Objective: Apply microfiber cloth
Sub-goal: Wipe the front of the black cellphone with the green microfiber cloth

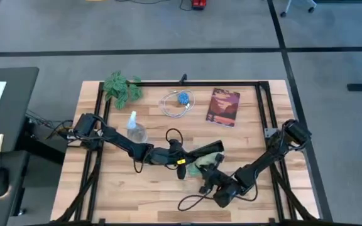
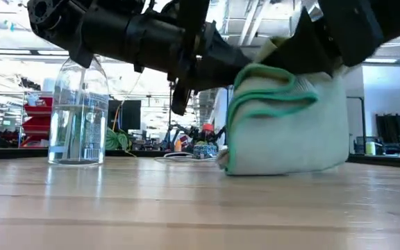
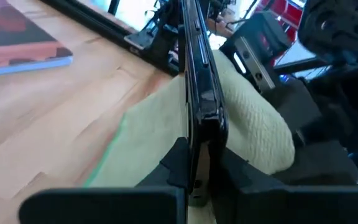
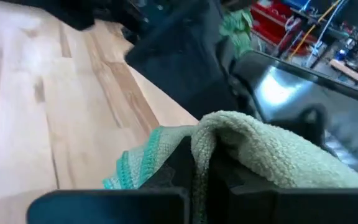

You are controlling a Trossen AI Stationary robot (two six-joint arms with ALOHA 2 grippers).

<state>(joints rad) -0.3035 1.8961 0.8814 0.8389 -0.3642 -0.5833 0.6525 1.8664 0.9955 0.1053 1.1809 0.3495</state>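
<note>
Right gripper (image 4: 194, 177) is clamped on cloth (image 4: 272, 155), pressed against phone (image 3: 201, 93), apparently pinched edge-on by left gripper (image 3: 197, 171).

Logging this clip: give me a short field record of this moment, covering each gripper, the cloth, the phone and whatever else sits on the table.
left gripper: shut on the black phone, held on edge at mid-table
right gripper: shut on the microfiber cloth
cloth position: bunched against the phone, lower edge on the table
spray bottle: upright, beside the left arm
artificial plant: far left corner
book: lying flat, far right
coiled cable: between plant and book
</note>
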